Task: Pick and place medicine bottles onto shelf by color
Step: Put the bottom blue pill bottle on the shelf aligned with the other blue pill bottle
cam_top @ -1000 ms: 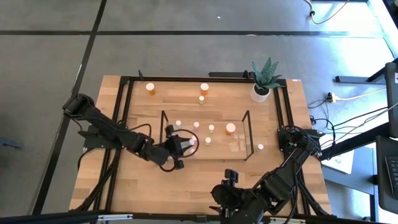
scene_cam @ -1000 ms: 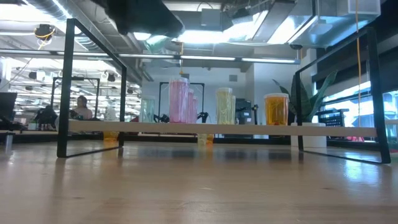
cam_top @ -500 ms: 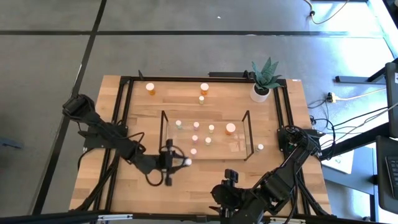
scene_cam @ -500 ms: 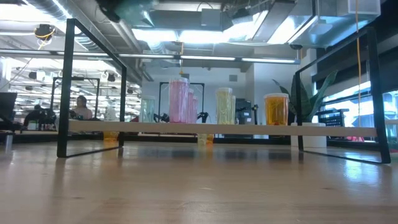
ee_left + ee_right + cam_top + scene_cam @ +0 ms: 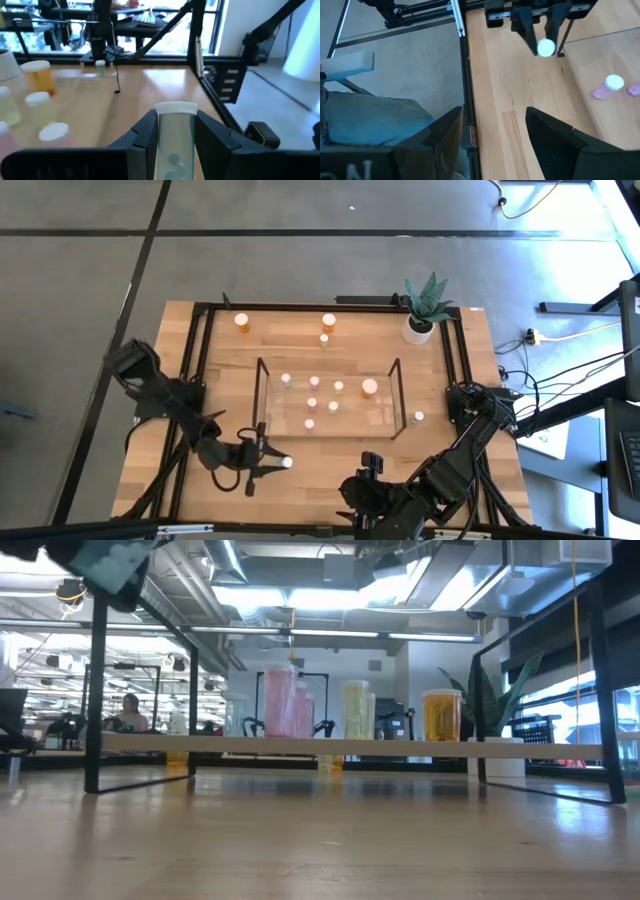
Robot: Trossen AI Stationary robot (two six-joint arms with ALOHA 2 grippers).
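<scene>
My left gripper (image 5: 283,463) is shut on a small bottle (image 5: 175,145) with a white cap and a pale greenish clear body. It is above the table, near the front edge and to the near left of the shelf (image 5: 385,423). The shelf is a clear acrylic rack carrying several bottles, pink (image 5: 280,705), yellowish (image 5: 357,710) and orange (image 5: 442,715). Three bottles (image 5: 242,321) (image 5: 328,321) (image 5: 324,339) stand on the table behind the shelf, and a white one (image 5: 418,417) to its right. My right gripper (image 5: 495,135) is open and empty near the front edge. My left gripper pinches the bottle's body (image 5: 175,150) between its two fingers (image 5: 145,135), just below the white cap (image 5: 175,107). The fingers come level from the table's left. The bottle stands upright in the hold, cap up, lifted clear of the table.
A potted plant in a white pot (image 5: 420,328) stands at the far right corner. Black frame rails (image 5: 200,380) run along the table's left, right and far sides. Bare wood lies between the shelf and the front edge. A person (image 5: 130,712) sits far off in the room.
My left gripper has drawn back from the shelf's near left part toward the table's near edge and a little left, with the bottle upright in its fingers. The shelf and its bottles have shifted slightly to the left in the low view.
</scene>
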